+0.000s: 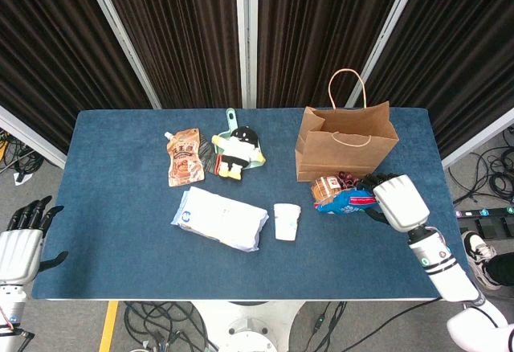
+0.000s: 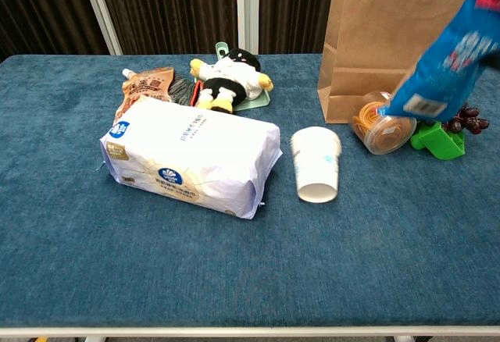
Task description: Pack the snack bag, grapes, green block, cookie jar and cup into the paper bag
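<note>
My right hand [image 1: 399, 202] holds the blue snack bag [image 1: 345, 202] by its right end, lifted off the table in front of the paper bag [image 1: 345, 147]. In the chest view the snack bag [image 2: 449, 57] hangs tilted above the cookie jar [image 2: 383, 127], which lies on its side against the paper bag [image 2: 391, 30]. The green block [image 2: 437, 139] and the grapes [image 2: 467, 117] lie just right of the jar. The white cup [image 1: 286, 221] lies on its side near the table's middle, its mouth away from me. My left hand [image 1: 20, 243] hangs open off the table's left edge.
A white tissue pack [image 1: 221, 217] lies left of the cup. Behind it are an orange pouch [image 1: 184, 157] and a plush toy [image 1: 237, 151] on a green brush. The paper bag stands upright with its mouth open and its handles up.
</note>
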Controlling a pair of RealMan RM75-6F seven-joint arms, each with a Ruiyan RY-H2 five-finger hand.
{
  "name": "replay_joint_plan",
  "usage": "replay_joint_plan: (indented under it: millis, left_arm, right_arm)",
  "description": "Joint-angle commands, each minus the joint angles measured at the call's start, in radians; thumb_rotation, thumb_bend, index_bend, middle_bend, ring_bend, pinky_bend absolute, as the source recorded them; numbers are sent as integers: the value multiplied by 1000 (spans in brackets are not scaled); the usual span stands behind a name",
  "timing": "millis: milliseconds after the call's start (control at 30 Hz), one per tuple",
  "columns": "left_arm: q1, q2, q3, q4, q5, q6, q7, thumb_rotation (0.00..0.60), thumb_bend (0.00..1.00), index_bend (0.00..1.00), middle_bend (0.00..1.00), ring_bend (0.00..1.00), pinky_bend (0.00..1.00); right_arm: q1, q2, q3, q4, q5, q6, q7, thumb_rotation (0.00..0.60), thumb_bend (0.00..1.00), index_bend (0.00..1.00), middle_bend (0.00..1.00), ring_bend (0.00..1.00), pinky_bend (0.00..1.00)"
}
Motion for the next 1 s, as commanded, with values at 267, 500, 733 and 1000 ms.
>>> replay_joint_plan:
  millis: [267,500,733,1000]
  left_arm:
    - [3,3,1,-4,4,6,1,600,2,252,176,113,146]
    - [6,1,2,-4,-3,1,-1,600,1,252,176,113,146]
    - [3,-1,3,-1,-3,-5,-1,600,2,252,176,113,146]
    - [7,-5,7,4,-9,-11,-6,600,1,252,177,113,146]
  right_arm:
    - [13,198,186,-185,34,156,87,600,325,801,674,565,715]
    - [85,250,312,-152,243,56,162,600,325,800,674,564,723]
    - [187,204,331,-19,387,-101,77,600,327,800,673,564,723]
    - [270,105,286,109,475,-252,15,600,329,793,674,564,723]
